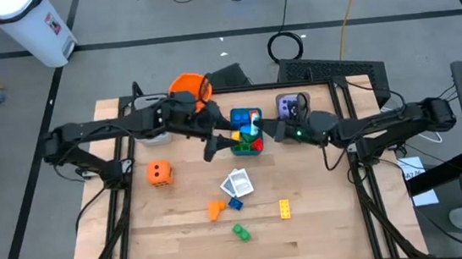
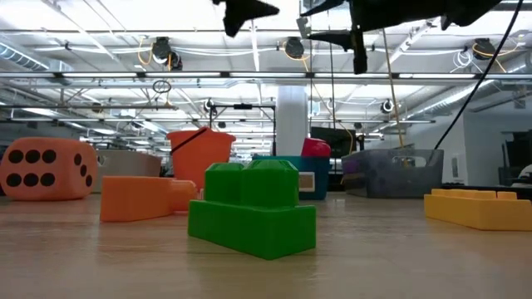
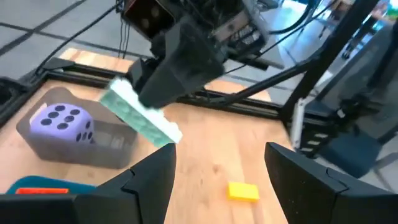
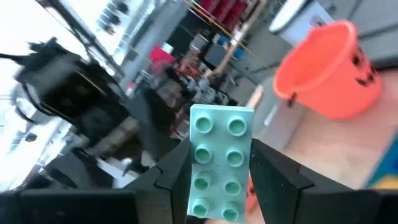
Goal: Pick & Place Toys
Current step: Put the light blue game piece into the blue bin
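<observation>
My right gripper (image 1: 258, 128) is shut on a pale green brick (image 4: 217, 158) above the teal tray (image 1: 243, 114), which holds several bricks. The brick also shows in the left wrist view (image 3: 140, 115). My left gripper (image 1: 214, 145) is open and empty, raised just left of the teal tray, its fingers (image 3: 149, 180) facing the right gripper. The purple die (image 1: 291, 105) sits in a grey tray (image 3: 93, 149). The orange die (image 1: 159, 173), white cards (image 1: 238, 182) and orange (image 1: 215, 209), blue (image 1: 235, 203), yellow (image 1: 284, 208) and green (image 1: 241, 231) bricks lie on the table. My right gripper pinches the pale green brick between its two fingers by its two long sides (image 4: 214, 196), at the end nearer the wrist. The fingers lie along the brick, and its free end sticks out past the fingertips. The brick is lifted clear, tilted, studs facing the wrist camera.
The orange bucket (image 1: 189, 87) stands at the far edge, behind the left gripper. A dark frame (image 1: 364, 185) runs along the table's sides. Both arms meet close together over the teal tray. Free wood lies near the front edge.
</observation>
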`<act>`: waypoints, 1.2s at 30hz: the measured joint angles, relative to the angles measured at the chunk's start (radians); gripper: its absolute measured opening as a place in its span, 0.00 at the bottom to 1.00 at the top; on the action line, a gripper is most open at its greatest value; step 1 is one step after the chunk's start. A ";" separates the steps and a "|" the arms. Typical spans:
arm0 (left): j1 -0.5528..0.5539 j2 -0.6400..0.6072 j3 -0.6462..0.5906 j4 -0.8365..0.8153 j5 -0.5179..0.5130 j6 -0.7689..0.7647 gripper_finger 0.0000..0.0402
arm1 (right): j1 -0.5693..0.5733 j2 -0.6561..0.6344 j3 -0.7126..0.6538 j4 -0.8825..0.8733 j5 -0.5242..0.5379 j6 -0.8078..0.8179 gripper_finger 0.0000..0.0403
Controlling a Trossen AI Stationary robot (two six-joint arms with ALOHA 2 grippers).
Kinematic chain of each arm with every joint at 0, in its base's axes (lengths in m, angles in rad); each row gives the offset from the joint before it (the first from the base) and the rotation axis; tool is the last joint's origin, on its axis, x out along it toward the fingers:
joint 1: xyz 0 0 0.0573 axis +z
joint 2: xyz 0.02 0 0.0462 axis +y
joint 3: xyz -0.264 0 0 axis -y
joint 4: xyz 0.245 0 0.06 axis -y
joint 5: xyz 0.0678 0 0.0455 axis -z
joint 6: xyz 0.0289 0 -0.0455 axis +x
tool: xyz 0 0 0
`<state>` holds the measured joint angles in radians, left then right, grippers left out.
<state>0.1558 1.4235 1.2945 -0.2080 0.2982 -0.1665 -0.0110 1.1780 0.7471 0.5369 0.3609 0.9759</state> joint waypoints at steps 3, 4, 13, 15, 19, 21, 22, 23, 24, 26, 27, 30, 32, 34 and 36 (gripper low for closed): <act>0.000 0.041 0.000 0.016 -0.009 -0.002 0.63 | -0.011 0.010 0.000 0.046 -0.026 -0.050 0.33; 0.004 0.050 0.000 0.023 -0.011 -0.016 0.63 | -0.012 0.011 0.000 0.057 -0.027 -0.069 0.33; 0.071 0.120 0.000 0.089 0.104 -0.207 0.63 | -0.012 0.010 0.001 0.150 -0.051 -0.196 0.33; 0.079 0.140 0.001 0.151 0.166 -0.238 0.63 | -0.012 0.010 0.001 0.145 -0.051 -0.205 0.33; 0.090 0.178 0.001 0.223 0.243 -0.291 0.63 | -0.012 0.010 0.001 0.148 -0.052 -0.234 0.33; 0.096 0.196 0.000 0.242 0.255 -0.315 0.63 | -0.012 0.010 0.001 0.149 -0.053 -0.240 0.33; 0.100 0.202 0.000 0.258 0.255 -0.323 0.63 | -0.012 0.010 0.001 0.151 -0.057 -0.241 0.33; 0.103 0.210 0.000 0.271 0.255 -0.331 0.63 | -0.012 0.010 0.001 0.152 -0.067 -0.241 0.33; 0.106 0.214 0.000 0.291 0.261 -0.340 0.63 | -0.012 0.010 0.001 0.152 -0.078 -0.240 0.33; 0.116 0.215 0.000 0.322 0.287 -0.354 0.63 | -0.012 0.010 0.001 0.151 -0.081 -0.241 0.33; 0.120 0.215 0.000 0.338 0.294 -0.360 0.63 | -0.012 0.010 0.001 0.152 -0.083 -0.244 0.33; 0.134 0.213 0.001 0.367 0.310 -0.363 0.63 | -0.012 0.010 0.001 0.159 -0.104 -0.252 0.33; 0.144 0.214 0.000 0.388 0.338 -0.371 0.63 | -0.012 0.010 0.001 0.164 -0.105 -0.255 0.33; 0.152 0.213 0.000 0.403 0.356 -0.374 0.63 | -0.011 0.010 0.001 0.163 -0.105 -0.255 0.33; 0.153 0.212 0.000 0.403 0.357 -0.374 0.63 | -0.011 0.010 0.001 0.164 -0.105 -0.255 0.33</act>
<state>0.3092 1.6360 1.2949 0.1954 0.6556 -0.5407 -0.0224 1.1881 0.7483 0.7006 0.2562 0.7207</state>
